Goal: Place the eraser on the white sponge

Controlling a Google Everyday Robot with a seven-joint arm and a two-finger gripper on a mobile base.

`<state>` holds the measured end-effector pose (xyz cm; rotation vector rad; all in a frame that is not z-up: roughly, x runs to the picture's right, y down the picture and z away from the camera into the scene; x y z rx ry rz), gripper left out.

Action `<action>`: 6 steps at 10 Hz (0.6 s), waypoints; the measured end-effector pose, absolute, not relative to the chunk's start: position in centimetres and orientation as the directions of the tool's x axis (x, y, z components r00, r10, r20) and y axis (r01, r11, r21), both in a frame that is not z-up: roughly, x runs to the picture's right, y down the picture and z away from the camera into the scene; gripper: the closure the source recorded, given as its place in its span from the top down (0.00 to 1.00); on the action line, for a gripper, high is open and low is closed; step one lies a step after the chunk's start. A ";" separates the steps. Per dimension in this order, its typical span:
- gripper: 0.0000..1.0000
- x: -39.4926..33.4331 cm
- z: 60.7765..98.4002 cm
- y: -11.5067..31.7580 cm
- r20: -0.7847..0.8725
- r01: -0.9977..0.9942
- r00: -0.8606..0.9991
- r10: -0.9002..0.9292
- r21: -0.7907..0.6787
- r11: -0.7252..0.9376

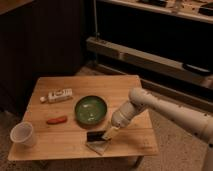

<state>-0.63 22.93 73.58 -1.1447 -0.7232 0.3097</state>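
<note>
On the near edge of the wooden table [60, 142], my gripper [109, 134] reaches down to the black eraser [95, 135] over the white sponge [100, 146], just in front of the green bowl [91, 109]. Whether I am gripping the eraser, I cannot tell. An orange carrot-shaped toy [56, 120], a white labelled bottle [56, 96] and a white cup [22, 134] sit farther left.

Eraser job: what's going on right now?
The robot's one arm reaches down to the front edge of the wooden table. Its gripper is at the black eraser over the white sponge, but whether it is gripping the eraser can't be told. A green bowl, bottle, cup and orange carrot-shaped thing sit apart from it.
</note>
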 end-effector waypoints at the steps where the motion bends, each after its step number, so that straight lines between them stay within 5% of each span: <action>1: 0.11 -0.9 73.4 23.0 0.371 0.148 0.759 0.534 -0.899 0.413; 6: 0.11 -2.1 72.6 23.7 0.384 0.232 0.872 0.304 -0.871 0.433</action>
